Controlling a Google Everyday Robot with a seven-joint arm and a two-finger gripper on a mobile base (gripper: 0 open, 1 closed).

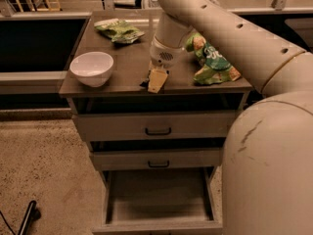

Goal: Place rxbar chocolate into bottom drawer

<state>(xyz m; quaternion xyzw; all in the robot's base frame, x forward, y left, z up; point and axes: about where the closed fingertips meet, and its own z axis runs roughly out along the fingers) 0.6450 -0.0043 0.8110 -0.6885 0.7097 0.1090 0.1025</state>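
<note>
My gripper (155, 80) is down on the front edge of the cabinet top (127, 62), between the white bowl and the right green bag. A small dark sliver (144, 84) shows at its left side; it may be the rxbar chocolate, but most of it is hidden under the gripper. The bottom drawer (157, 197) is pulled out below, directly under the gripper, and its plain grey inside holds nothing I can see.
A white bowl (92, 67) stands at the front left of the top. One green snack bag (120, 31) lies at the back, another (212, 58) at the right. Two upper drawers (157, 126) with dark handles are closed. My arm fills the right side.
</note>
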